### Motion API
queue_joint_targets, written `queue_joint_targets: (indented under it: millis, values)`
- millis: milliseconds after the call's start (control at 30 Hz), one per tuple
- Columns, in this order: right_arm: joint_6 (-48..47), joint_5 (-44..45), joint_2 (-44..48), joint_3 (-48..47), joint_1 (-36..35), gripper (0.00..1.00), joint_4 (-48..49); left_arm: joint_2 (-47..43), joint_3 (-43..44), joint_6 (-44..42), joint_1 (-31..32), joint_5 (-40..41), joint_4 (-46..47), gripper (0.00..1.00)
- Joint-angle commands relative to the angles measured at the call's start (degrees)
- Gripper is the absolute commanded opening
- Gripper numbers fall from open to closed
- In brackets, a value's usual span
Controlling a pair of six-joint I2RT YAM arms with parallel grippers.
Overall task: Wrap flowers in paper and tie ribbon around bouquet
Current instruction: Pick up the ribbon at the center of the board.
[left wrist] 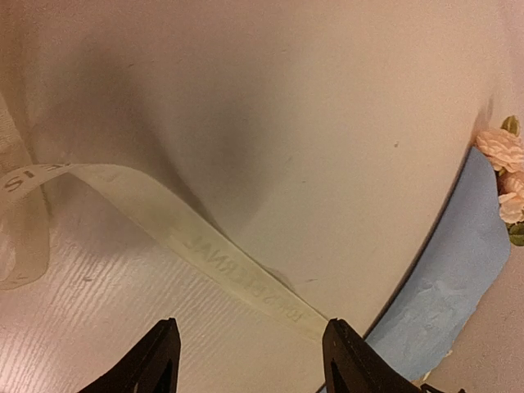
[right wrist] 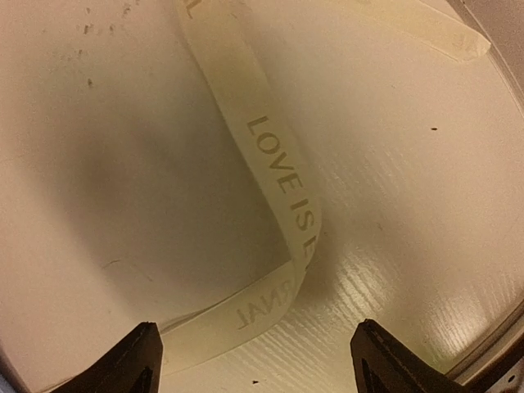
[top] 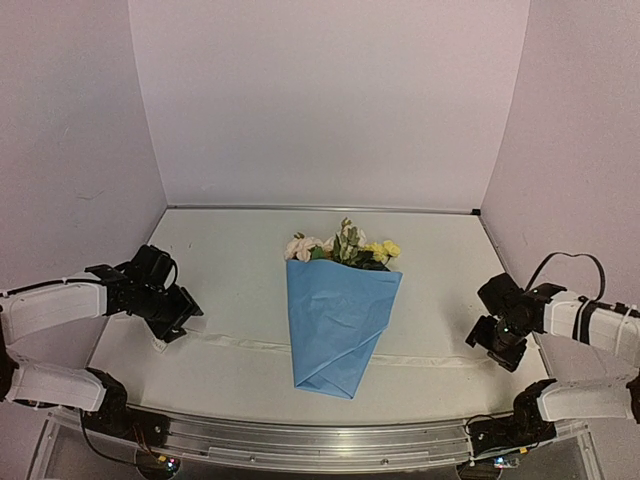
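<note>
- The bouquet (top: 340, 320) lies flat at the middle of the worktop (top: 230, 260). Its blooms point to the far edge and its tip points to the near edge.
- The paper (top: 338, 335) is light blue and folded into a cone. It is wide at the far end and narrows to a creased point near the near edge.
- The flowers (top: 345, 248) stick out of the cone's wide mouth: pale pink and cream on the left, yellow on the right, with green leaves between.
- The ribbon (top: 250, 343) lies flat across the worktop, roughly parallel to the near edge. It runs in under the lower part of the cone from both sides.
- One end of the ribbon lies by the left edge under the left gripper (top: 170, 325). The other end reaches toward the right edge, close to the right gripper (top: 495, 345).
- The left wrist view shows the left gripper (left wrist: 250, 368) with its two fingers spread apart and nothing between them. The ribbon (left wrist: 188, 237) lies slanting on the worktop just beyond the fingertips and leads to the paper (left wrist: 442, 303) and a few pink blooms (left wrist: 499, 151).
- The right wrist view shows the right gripper (right wrist: 262, 372) with its fingers parted wide and holding nothing. Beyond them the ribbon (right wrist: 278, 172) bends back on itself, and its dark lettering is readable.
</note>
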State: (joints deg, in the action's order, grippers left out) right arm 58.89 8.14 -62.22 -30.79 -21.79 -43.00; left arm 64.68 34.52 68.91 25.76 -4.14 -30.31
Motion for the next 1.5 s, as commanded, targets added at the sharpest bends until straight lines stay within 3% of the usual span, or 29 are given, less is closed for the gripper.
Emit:
queue_joint_targets:
  millis: [0, 167, 300, 467, 600, 833, 1033, 1133, 1267, 1467]
  values:
    - [-2.5, 0.7, -2.7, -0.8, 2.8, 0.79, 0.7, -0.9, -1.0, 8.6, 0.1, 3.2, -6.8, 0.62]
    - [-2.6, -2.2, -3.7, 1.6, 5.5, 0.78, 5.4, 1.5, 0.7, 13.1, 0.1, 6.4, -9.6, 0.63]
    - [-2.8, -3.3, -5.6, 2.0, 5.8, 0.78, 7.3, 2.4, 1.6, 15.8, -0.6, 11.7, -11.3, 0.73]
    - [-2.9, -4.4, -7.0, 3.0, 6.8, 0.77, 10.1, 2.8, -0.4, 14.1, -4.0, 12.6, -2.6, 0.81]
    - [-3.1, -5.5, -8.2, 3.6, 7.4, 0.76, 11.2, 4.9, -1.7, 13.3, -7.0, 11.7, 2.3, 0.81]
    - [-3.5, -6.7, -7.9, 4.5, 9.0, 0.70, 12.0, 9.2, 1.1, 13.6, -9.6, 15.6, -1.9, 0.63]
    - [-3.6, -7.6, -7.9, 4.7, 9.7, 0.56, 12.1, 13.1, 3.4, 9.7, -13.5, 17.3, -2.1, 0.62]
    - [-3.6, -7.7, -7.9, 4.6, 10.0, 0.48, 12.1, 15.3, 4.0, 7.5, -14.9, 16.6, 0.4, 0.57]
    - [-3.7, -7.7, -7.6, 4.4, 10.2, 0.39, 12.1, 18.3, 5.5, 5.4, -15.5, 16.5, 1.2, 0.42]
    - [-3.6, -7.7, -7.9, 3.8, 10.4, 0.18, 12.1, 19.9, 6.9, 1.7, -15.8, 17.4, 3.2, 0.08]
